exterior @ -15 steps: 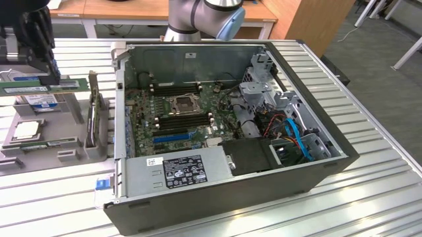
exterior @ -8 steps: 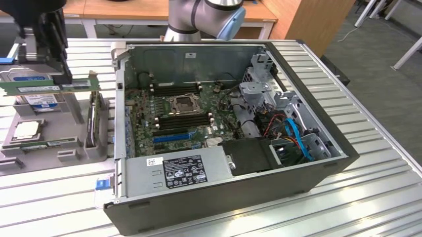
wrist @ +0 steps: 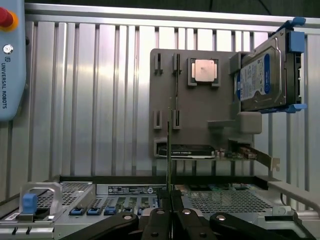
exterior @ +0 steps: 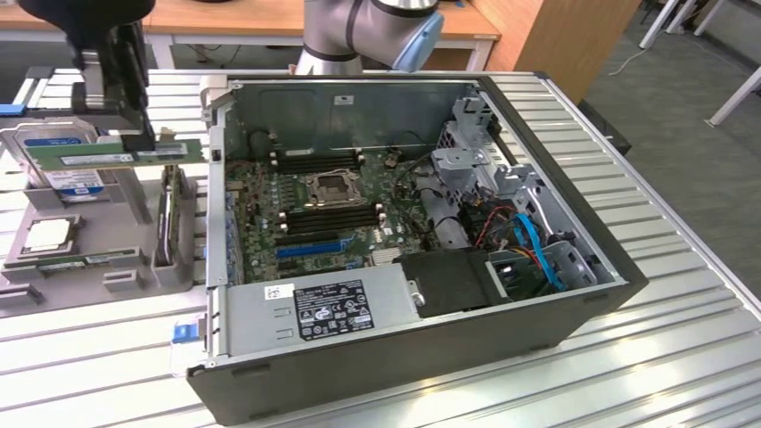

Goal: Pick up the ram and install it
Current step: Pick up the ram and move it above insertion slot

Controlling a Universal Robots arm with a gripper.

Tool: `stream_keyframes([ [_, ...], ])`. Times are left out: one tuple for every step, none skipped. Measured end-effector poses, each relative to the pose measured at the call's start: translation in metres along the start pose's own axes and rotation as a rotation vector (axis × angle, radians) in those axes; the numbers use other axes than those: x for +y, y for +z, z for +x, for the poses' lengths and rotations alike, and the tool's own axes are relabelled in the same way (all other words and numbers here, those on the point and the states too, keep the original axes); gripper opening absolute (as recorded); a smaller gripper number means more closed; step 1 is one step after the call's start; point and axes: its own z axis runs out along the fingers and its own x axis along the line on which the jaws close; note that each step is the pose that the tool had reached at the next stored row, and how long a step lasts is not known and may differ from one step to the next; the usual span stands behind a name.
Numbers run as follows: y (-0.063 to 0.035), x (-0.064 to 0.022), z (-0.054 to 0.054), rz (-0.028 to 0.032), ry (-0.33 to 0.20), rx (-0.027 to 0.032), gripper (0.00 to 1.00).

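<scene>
- An open computer case (exterior: 416, 374) lies on its side in the middle of the exterior view.
- A green motherboard (exterior: 256, 209) covers its floor, with a square processor socket (exterior: 327, 188) near the centre.
- A long blue expansion slot (exterior: 313, 246) sits just below the socket.
- A grey power supply (exterior: 321, 309) with a black-and-white label fills the lower left corner of the case.
- Blue cables (exterior: 541, 250) curl at the case's right side.
- A grey parts holder (exterior: 119, 214) (wrist: 200, 115) stands at the left of the frame, beside the case.
- A hard drive (exterior: 66, 178) (wrist: 260, 75) with a blue label leans in the holder.
- A square silver processor chip (exterior: 48, 234) (wrist: 205, 70) rests flat in it.
- A slatted metal table (exterior: 666, 357) bears everything.
- A wooden desk (exterior: 238, 18) runs along the top.
</scene>
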Motion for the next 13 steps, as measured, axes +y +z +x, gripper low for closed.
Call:
stream_keyframes([
  [-0.0001, -0.0024, 0.0, -0.0001, 0.0, 0.0001, 0.12],
  [-0.0002, -0.0049, 0.0, -0.0001, 0.0, 0.0, 0.12],
  [-0.0003, -0.0073, 0.0, -0.0001, 0.0, 0.0, 0.12],
  [-0.0004, -0.0097, 0.0, -0.0001, 0.0, -0.0001, 0.12],
  [-0.0005, -0.0121, 0.0, -0.0001, 0.0, -0.0001, 0.12],
  [-0.0007, -0.0145, 0.0, -0.0001, 0.0, -0.0001, 0.12],
  [-0.0007, -0.0172, 0.0, -0.0001, 0.0, -0.0001, 0.12],
  [-0.0009, -0.0199, 0.0, -0.0001, 0.0, 0.0, 0.12],
  [-0.001, -0.0226, 0.0, -0.0002, 0.0, 0.0, 0.12],
  [-0.0012, -0.0253, 0.0, -0.0002, 0.0, 0.0, 0.12],
  [-0.0015, -0.0308, 0.0, -0.0003, 0.0, 0.0001, 0.12],
  [-0.0016, -0.0338, 0.0, -0.0003, 0.0, 0.0, 0.12],
  [-0.0017, -0.0364, 0.0, -0.0003, 0.0, 0.0, 0.12],
])
